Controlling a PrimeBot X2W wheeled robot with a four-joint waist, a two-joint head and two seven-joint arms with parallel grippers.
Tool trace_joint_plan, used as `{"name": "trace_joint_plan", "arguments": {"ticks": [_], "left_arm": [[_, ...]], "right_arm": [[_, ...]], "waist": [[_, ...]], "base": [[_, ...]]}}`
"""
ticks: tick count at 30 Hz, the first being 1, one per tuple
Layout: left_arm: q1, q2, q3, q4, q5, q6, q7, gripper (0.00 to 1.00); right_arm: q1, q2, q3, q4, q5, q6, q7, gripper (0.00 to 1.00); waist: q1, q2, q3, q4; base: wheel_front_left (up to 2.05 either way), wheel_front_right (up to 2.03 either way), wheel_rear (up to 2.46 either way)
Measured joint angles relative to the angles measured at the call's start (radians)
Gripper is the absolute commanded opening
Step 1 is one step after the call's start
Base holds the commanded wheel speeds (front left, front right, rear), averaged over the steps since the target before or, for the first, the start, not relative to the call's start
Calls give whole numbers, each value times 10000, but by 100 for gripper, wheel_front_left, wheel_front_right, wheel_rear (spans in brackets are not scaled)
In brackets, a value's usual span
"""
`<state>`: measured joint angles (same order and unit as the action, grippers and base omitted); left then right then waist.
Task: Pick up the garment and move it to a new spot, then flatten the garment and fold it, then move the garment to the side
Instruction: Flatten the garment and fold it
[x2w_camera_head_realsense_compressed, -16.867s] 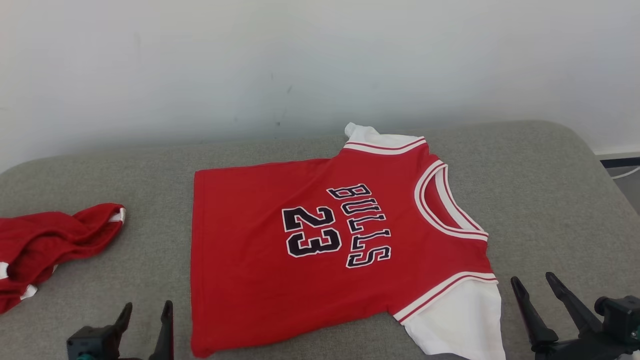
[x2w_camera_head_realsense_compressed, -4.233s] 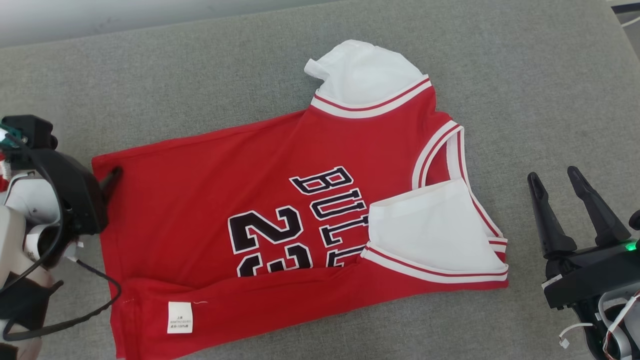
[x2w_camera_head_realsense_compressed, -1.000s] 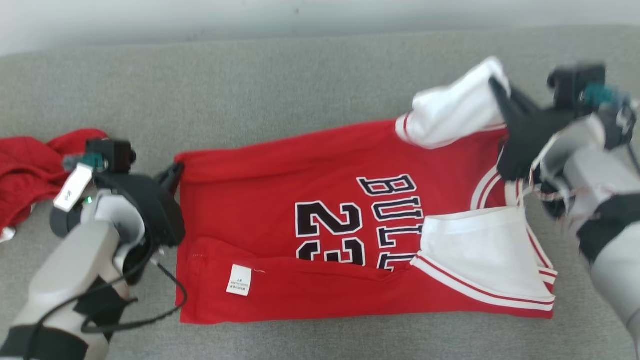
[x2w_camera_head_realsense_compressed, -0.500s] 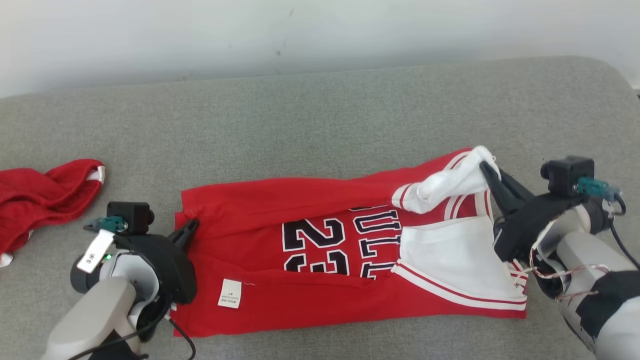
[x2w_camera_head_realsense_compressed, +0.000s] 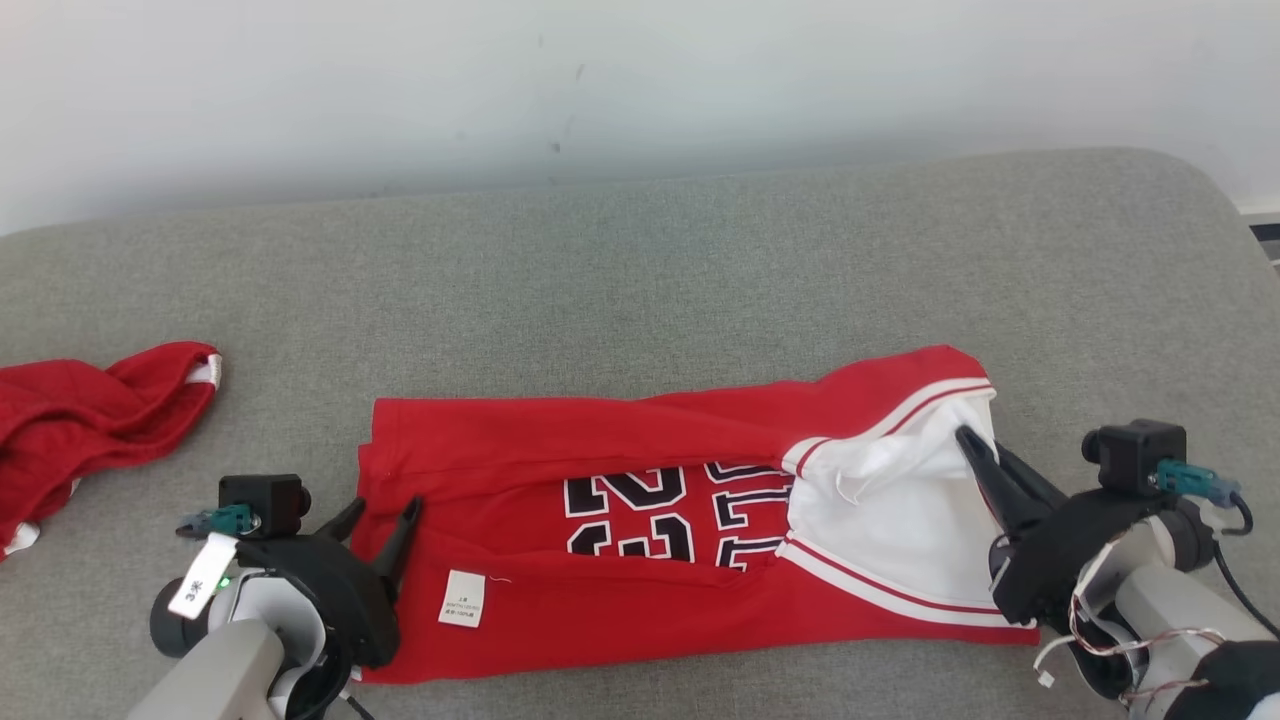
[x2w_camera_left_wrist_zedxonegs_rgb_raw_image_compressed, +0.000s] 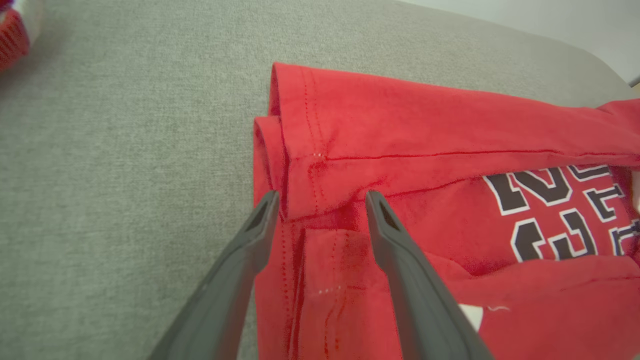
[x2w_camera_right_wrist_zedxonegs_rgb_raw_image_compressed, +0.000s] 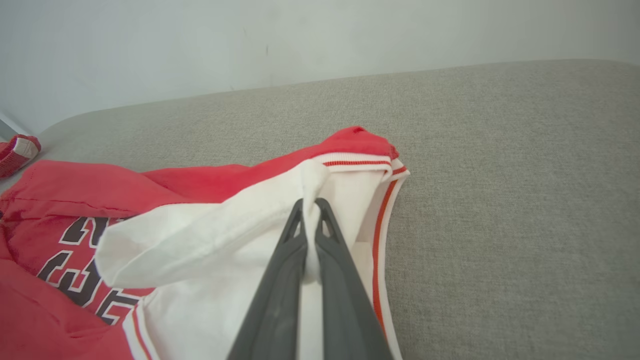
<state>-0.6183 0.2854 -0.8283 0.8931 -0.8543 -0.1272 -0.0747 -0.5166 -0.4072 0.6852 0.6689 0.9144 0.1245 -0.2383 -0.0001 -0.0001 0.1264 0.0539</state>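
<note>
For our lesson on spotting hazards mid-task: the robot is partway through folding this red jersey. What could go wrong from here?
1. The right jaws are shut on the white sleeve; pulling away before they open would likely drag the folded far edge of the jersey open.
2. The left jaws stand open astride the hem corner; withdrawing low could snag it and lift that flap.
3. The sleeve lies bunched, so later folds may turn out lumpy.

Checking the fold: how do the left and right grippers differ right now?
The left gripper has its fingers apart, straddling the folded hem corner of the red jersey; the right gripper has its fingers pinched shut on the white sleeve. Left is at the hem end, right at the sleeve end. Both sit low over the grey cushion.
</note>
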Motion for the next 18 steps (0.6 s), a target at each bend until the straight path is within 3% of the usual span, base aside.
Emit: {"name": "trace_joint_plan", "arguments": {"ticks": [10, 11, 18], "left_arm": [[450, -140, 184, -654, 52, 577, -1179, 100], [580, -128, 199, -798, 71, 704, -1296, 100], [1237, 67, 184, -1039, 207, 1080, -1463, 100]], "right_arm": [[608, -456, 184, -178, -84, 0, -56, 0], [607, -453, 155, -134, -82, 0, -71, 100], [956, -407, 42, -35, 19, 0, -84, 100]], "waist": [[0, 0, -227, 71], [1, 0, -245, 87], [1, 1, -443, 95]], "base": [[0, 0, 0], [0, 0, 0], [0, 0, 0]]}}
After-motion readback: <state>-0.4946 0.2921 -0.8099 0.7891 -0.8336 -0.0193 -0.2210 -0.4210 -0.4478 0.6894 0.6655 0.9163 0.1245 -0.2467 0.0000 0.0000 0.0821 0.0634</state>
